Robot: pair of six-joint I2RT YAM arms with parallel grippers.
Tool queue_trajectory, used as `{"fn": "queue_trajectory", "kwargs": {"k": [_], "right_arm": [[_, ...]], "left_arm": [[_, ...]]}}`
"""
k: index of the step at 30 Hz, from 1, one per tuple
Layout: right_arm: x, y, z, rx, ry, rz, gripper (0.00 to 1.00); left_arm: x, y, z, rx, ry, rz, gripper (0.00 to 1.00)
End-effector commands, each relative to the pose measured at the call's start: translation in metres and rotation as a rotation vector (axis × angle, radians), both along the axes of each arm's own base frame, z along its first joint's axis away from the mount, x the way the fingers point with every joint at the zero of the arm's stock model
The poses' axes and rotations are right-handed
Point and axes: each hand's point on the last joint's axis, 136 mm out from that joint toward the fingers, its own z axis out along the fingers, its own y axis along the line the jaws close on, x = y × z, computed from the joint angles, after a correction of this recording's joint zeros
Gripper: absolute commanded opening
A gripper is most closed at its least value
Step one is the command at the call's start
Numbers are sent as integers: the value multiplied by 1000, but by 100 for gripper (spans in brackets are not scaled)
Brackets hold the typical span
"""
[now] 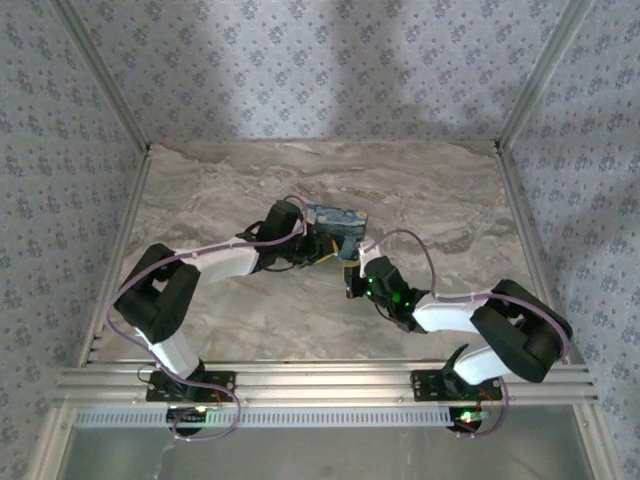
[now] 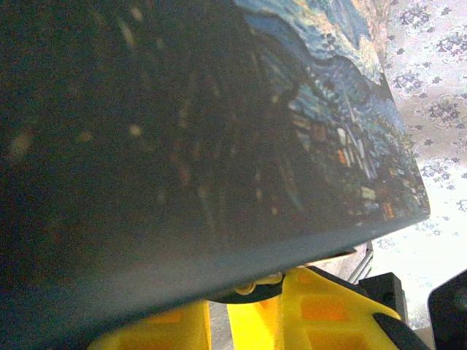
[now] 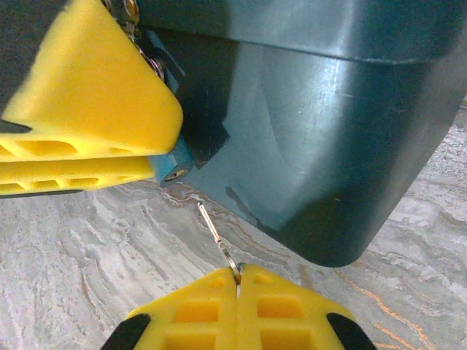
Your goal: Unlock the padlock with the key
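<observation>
The tiny teal-blue padlock hangs at the near face of the starry-night box, its keyhole facing down toward the table. My left gripper is shut on the padlock, its yellow fingers coming in from the upper left. My right gripper is shut on a thin metal key. The key's tip points up and left and stops a short gap below the keyhole, not inserted. From above, both grippers meet at the box's near edge: left gripper, right gripper. In the left wrist view, the box hides the padlock above my left gripper.
The box rests mid-table on the marble-patterned surface. Patterned walls and metal frame posts enclose the table on three sides. Both forearms converge near the centre, with open table to the far left, far right and behind the box.
</observation>
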Motion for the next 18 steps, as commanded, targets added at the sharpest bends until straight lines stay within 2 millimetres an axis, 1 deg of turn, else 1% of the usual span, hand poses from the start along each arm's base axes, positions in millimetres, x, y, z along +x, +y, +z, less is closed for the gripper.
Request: {"fn": "queue_trajectory", "kwargs": {"k": [1, 18], "right_arm": [[4, 7, 17, 35, -42, 6, 0], [9, 14, 21, 42, -50, 15, 0]], "left_arm": [[1, -6, 15, -42, -43, -6, 21], [-2, -8, 11, -43, -36, -15, 21]]}}
